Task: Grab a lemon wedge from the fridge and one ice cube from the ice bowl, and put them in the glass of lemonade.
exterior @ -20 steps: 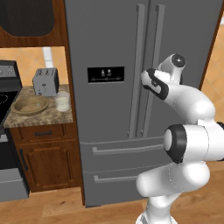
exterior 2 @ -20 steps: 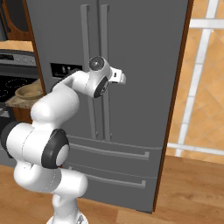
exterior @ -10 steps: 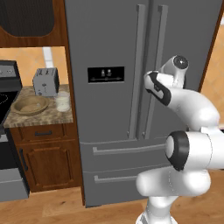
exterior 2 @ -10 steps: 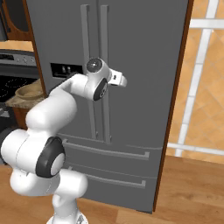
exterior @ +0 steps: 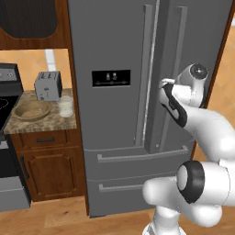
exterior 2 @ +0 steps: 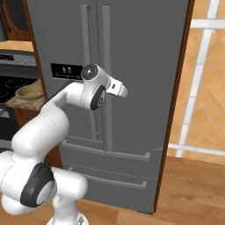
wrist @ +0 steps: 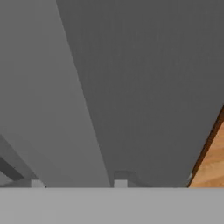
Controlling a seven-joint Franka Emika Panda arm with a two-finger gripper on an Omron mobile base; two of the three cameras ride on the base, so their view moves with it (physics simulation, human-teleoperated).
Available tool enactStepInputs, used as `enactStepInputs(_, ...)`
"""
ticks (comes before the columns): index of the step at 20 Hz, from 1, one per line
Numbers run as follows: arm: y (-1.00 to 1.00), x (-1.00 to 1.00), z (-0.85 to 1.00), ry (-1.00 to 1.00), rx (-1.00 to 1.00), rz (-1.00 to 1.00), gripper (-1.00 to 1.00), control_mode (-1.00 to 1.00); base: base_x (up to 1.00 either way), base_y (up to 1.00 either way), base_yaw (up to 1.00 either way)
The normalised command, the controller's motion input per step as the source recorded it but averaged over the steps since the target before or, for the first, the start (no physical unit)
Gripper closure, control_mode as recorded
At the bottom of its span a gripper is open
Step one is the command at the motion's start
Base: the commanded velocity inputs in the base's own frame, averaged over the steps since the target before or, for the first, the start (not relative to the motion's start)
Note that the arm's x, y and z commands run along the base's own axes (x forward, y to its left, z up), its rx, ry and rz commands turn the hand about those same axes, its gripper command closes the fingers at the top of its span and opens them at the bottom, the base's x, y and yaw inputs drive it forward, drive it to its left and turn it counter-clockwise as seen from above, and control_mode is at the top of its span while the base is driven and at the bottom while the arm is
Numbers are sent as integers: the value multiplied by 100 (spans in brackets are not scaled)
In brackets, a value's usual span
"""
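Fridge (exterior: 114, 55): we are seeing right door slightly ajar, claw (exterior 2: 122, 90) around its long handle (exterior 2: 107, 66). Jaw state: we cannot tell, nor whether handle is held. Hand view: we are facing grey door panel (wrist: 144, 78) at slant. Outward, left of fridge: we are noting counter (exterior: 46, 123) carrying ice bowl (exterior: 32, 109), glass of lemonade (exterior: 66, 106), toaster (exterior: 48, 85).

No readable text, brand or number anywhere. The black dispenser panel (exterior: 110, 78) on the tall dark-grey French-door fridge (exterior: 114, 41) carries a few small pale marks, too small and blurred to read as letters or digits.
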Motion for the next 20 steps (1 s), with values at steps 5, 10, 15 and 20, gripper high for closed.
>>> enactStepInputs(5, -100, -87, 0, -6, 16, -7, 100, -100, 0, 0, 0)
enactStepInputs(10, -100, -100, 0, -15, 21, -1, 100, -100, 0, 0, 0)
enactStepInputs(15, -96, -66, 3, -2, 15, -5, 100, -100, 0, 0, 0)
enactStepInputs(20, -46, -26, 26, 0, 1, -13, -100, -100, 0, 0, 0)
